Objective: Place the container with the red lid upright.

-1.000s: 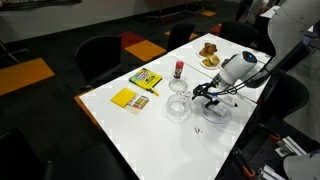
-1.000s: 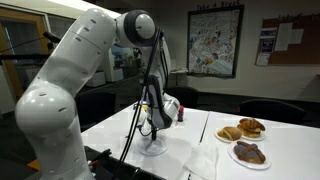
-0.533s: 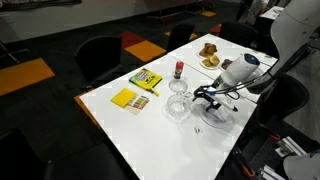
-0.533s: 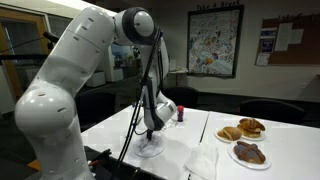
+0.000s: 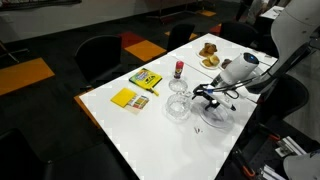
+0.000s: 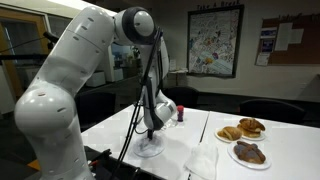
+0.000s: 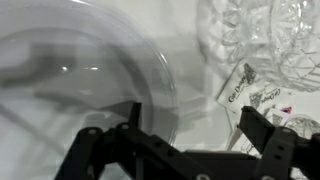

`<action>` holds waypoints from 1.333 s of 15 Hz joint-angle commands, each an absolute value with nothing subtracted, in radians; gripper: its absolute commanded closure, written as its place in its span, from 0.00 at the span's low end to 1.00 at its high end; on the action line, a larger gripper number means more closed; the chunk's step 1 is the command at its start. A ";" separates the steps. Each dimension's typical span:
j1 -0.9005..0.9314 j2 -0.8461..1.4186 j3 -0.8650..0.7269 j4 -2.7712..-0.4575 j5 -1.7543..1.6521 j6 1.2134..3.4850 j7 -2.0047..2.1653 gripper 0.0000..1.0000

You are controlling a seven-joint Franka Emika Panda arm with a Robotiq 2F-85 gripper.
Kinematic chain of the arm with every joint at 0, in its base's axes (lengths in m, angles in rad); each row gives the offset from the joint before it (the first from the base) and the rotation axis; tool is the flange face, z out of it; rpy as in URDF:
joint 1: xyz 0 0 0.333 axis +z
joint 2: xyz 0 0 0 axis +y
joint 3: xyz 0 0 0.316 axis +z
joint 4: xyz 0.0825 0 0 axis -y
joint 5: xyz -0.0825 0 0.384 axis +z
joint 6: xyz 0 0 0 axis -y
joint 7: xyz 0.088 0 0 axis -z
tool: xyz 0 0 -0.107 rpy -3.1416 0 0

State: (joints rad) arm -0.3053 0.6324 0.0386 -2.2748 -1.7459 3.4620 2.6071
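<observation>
The container with the red lid (image 5: 179, 69) is a tiny dark bottle that appears to stand upright on the white table (image 5: 140, 128), beyond the glass bowls. It also shows in an exterior view (image 6: 181, 114), partly behind the arm. My gripper (image 5: 206, 97) is open and empty. It hangs low over the rim of a clear flat plate (image 5: 216, 116), well apart from the bottle. In the wrist view the two dark fingers (image 7: 190, 128) are spread over that plate's rim (image 7: 150, 70). The bottle is out of the wrist view.
Two glass bowls (image 5: 177, 108) (image 5: 178, 88) stand between gripper and bottle. One cut-glass bowl shows in the wrist view (image 7: 265, 35), with a paper packet (image 7: 250, 92). Yellow packs (image 5: 145, 79) (image 5: 129, 99) lie nearby. Plates of pastries (image 5: 209, 56) (image 6: 243, 130) sit at the far end.
The gripper turned a little over the clear plate in the last second, at about the same height. The bottle has not moved.
</observation>
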 commanded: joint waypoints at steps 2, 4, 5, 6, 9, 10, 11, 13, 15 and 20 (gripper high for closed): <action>-0.320 0.558 0.039 -2.292 -1.571 3.444 2.605 0.00; -0.318 0.523 0.040 -2.296 -1.499 3.427 2.605 0.00; -0.318 0.507 0.043 -2.300 -1.459 3.419 2.605 0.00; -0.319 0.491 0.047 -2.305 -1.410 3.409 2.605 0.00; -0.337 0.462 0.075 -2.322 -1.223 3.368 2.605 0.00; -0.341 0.452 0.084 -2.324 -1.161 3.348 2.604 0.00; -0.344 0.444 0.096 -2.327 -1.099 3.328 2.604 0.00; -0.357 0.428 0.131 -2.329 -0.971 3.278 2.604 0.00; -0.395 0.416 0.190 -2.326 -0.843 3.233 2.603 0.00; -0.478 0.378 0.328 -2.302 -0.547 3.135 2.601 0.00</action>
